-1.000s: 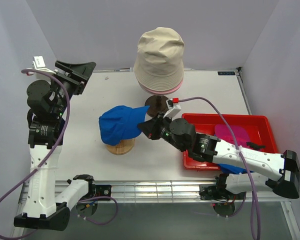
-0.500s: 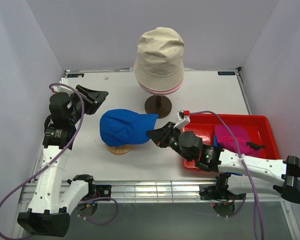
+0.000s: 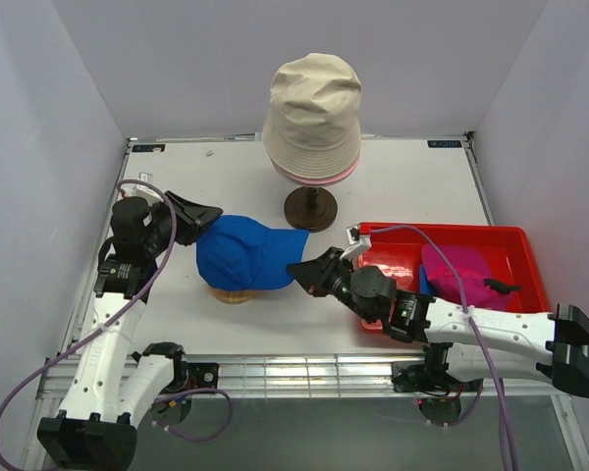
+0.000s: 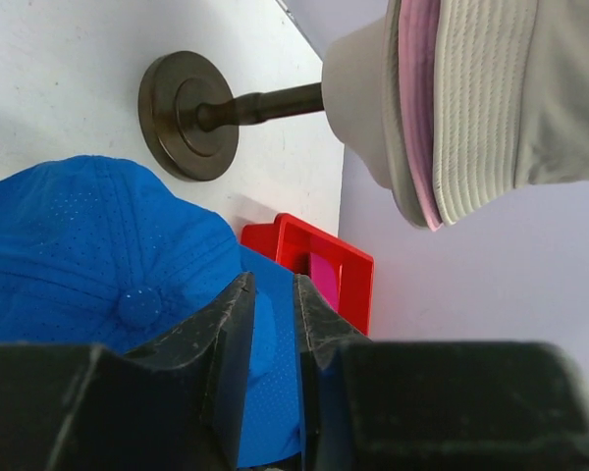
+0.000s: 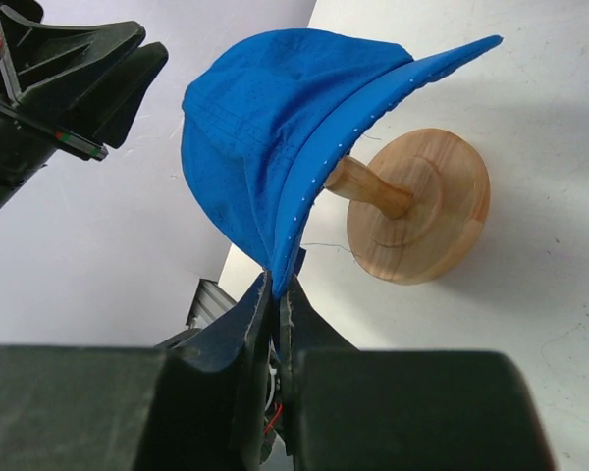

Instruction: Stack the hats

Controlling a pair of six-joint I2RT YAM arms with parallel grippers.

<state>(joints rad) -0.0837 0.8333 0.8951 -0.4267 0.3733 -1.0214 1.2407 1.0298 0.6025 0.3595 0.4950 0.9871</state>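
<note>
Blue cap [image 3: 243,255] sits on the wooden hat block [image 3: 234,291], left-centre of the tabletop [image 3: 412,182]. Right hand [image 3: 296,267] is clamped on the brim's edge, and the wrist view shows fabric pinched between its fingers. Left hand [image 3: 214,210] is at the back of the crown, just off it, fingers narrow with a slit between and nothing in them.

Risks, my guess:
- The pinch is thin and on one edge only, so the cap could slip or flop on a lift.
- The crown could drag on the block and tip it.
- The left hand is close enough to nudge the crown off-centre.

Cap's long axis runs left-right. The brim points right, toward the red tray [image 3: 442,232] holding the magenta cap [image 3: 456,277]. At the far side, the beige bucket hat [image 3: 312,103] sits over the pink bucket hat [image 3: 316,177] on the mannequin head [image 4: 358,98].
</note>
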